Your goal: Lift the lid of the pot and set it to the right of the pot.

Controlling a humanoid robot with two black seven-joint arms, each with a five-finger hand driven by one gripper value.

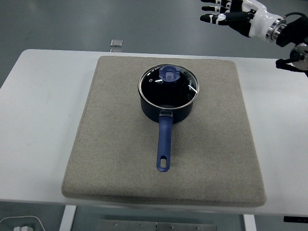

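Currently the right hand hovers at the frame's upper right, fingers spread, holding nothing. Pot lid sits on the pot, centre frame, on the grey mat.

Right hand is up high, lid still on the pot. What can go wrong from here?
1. The right hand is far above and behind the lid knob; the knob is small, so a slightly off approach may miss it.
2. A push on the pot or its long handle might swing it on the grey mat.
3. The glass lid may slip if pinched loosely.
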